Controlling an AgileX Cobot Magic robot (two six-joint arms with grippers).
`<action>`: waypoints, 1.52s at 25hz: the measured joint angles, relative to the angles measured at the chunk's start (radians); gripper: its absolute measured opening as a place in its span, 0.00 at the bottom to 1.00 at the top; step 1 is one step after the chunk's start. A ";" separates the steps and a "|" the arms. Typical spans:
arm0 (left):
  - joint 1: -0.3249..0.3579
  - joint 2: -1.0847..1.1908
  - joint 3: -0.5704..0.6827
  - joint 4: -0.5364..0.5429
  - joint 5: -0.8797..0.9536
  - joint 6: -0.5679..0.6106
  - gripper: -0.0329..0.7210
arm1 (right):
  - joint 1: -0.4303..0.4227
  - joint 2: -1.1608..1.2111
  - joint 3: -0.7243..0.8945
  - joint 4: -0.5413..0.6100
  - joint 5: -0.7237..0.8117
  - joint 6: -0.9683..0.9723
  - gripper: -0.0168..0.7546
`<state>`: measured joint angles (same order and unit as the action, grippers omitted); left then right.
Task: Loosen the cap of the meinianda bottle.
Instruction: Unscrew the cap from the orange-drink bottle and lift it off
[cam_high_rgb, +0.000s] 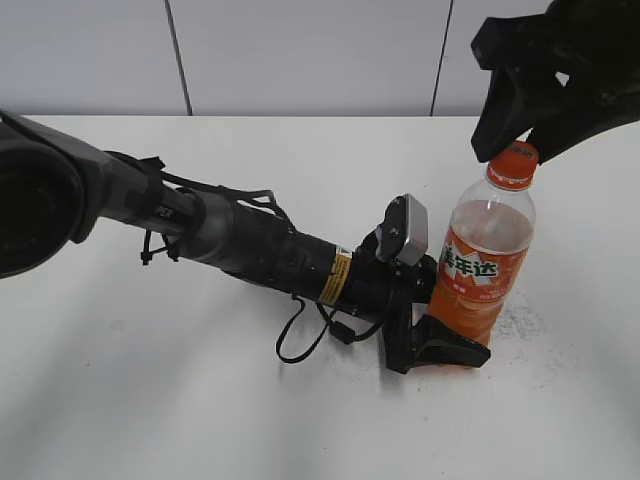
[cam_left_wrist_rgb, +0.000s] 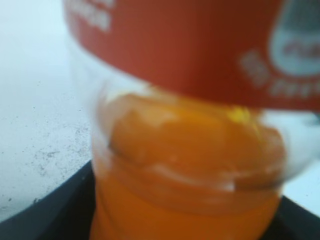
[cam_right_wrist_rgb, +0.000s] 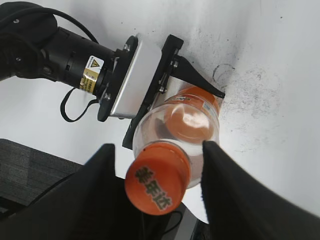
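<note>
The meinianda bottle (cam_high_rgb: 482, 268) stands upright on the white table, with orange drink and an orange label. Its orange cap (cam_high_rgb: 514, 164) is on the neck. My left gripper (cam_high_rgb: 440, 338) is shut on the bottle's lower body; the left wrist view shows the bottle (cam_left_wrist_rgb: 190, 145) blurred and very close between the dark jaws (cam_left_wrist_rgb: 185, 227). My right gripper (cam_high_rgb: 512, 140) hangs over the cap. In the right wrist view its two black fingers (cam_right_wrist_rgb: 157, 150) stand open on either side of the cap (cam_right_wrist_rgb: 157, 182), with a gap on each side. The bottle's shoulder (cam_right_wrist_rgb: 175, 117) and the left gripper (cam_right_wrist_rgb: 192, 87) show below.
The left arm (cam_high_rgb: 250, 245) lies low across the white table (cam_high_rgb: 150, 400) from the left, with a loose black cable (cam_high_rgb: 300, 340) under it. Grey wall panels (cam_high_rgb: 300, 50) stand behind. Dark scuff marks (cam_right_wrist_rgb: 250, 95) speckle the table to the right of the bottle.
</note>
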<state>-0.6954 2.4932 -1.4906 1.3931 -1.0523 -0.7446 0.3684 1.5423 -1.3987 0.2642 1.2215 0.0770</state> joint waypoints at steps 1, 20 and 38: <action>0.000 0.000 0.000 0.000 0.000 0.000 0.78 | 0.000 0.000 0.000 -0.001 0.000 0.001 0.51; 0.000 0.000 0.000 -0.003 0.001 -0.006 0.78 | 0.000 -0.002 -0.001 0.007 -0.001 -1.012 0.38; 0.000 0.000 0.000 0.001 0.000 0.000 0.78 | 0.000 -0.001 -0.001 -0.022 -0.002 -0.291 0.69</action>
<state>-0.6954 2.4932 -1.4906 1.3938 -1.0518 -0.7450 0.3684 1.5418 -1.3999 0.2425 1.2195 -0.2142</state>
